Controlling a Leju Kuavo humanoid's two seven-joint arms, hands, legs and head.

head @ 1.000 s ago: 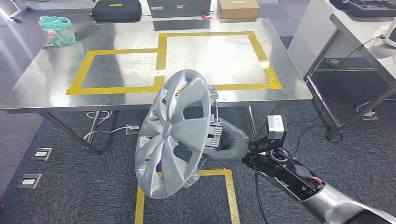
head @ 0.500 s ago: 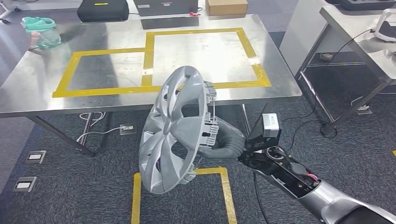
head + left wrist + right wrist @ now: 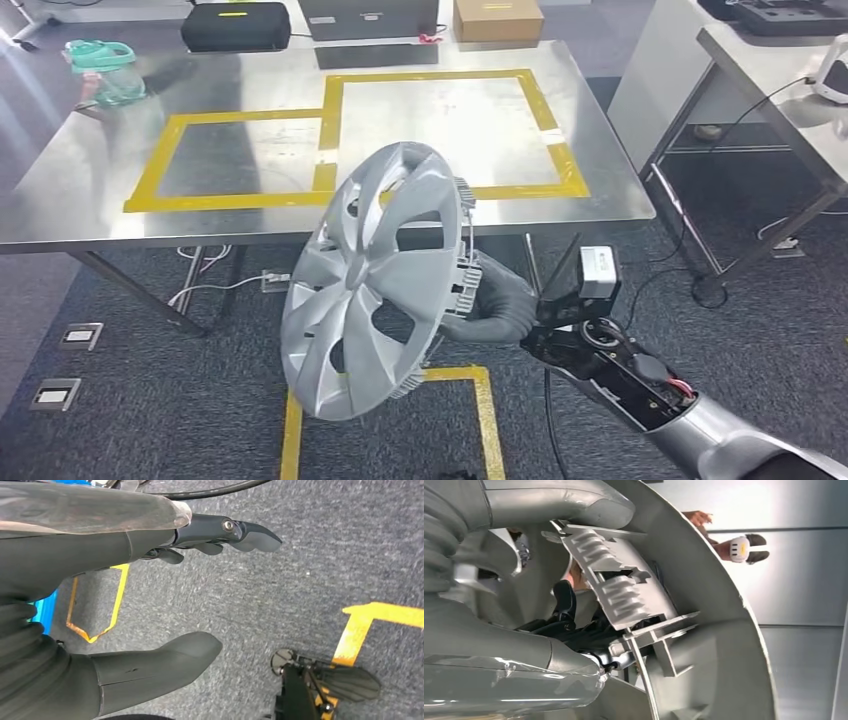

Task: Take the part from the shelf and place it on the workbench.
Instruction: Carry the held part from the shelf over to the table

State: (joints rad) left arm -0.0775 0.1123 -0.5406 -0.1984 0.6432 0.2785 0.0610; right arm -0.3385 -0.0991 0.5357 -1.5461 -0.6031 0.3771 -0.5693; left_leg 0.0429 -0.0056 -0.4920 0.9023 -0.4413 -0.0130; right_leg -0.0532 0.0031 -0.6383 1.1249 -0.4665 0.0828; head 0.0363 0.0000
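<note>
The part is a silver wheel cover [image 3: 375, 280], tilted on edge in the air in front of the steel workbench [image 3: 100, 190], above the level of its near edge. My right hand [image 3: 495, 305] grips its rim from behind, on the cover's right side. From the right wrist view the cover's ribbed back and clips [image 3: 724, 630] are close up, with my right hand [image 3: 524, 655] closed around the rim. Two yellow tape rectangles [image 3: 330, 140] mark the workbench top. My left hand [image 3: 100, 550] hangs over the grey carpet, fingers apart, holding nothing.
At the bench's far edge are a green container [image 3: 103, 68], a black case [image 3: 236, 25] and a cardboard box [image 3: 497, 18]. Another table [image 3: 770, 90] stands to the right, with cables on the floor. Yellow floor tape [image 3: 480, 400] lies beneath the cover. A person [image 3: 736, 547] stands beyond.
The whole picture has shifted a little, so the camera has moved. The wheel cover stays in my right hand's grip, now slightly lower and further left in view.
</note>
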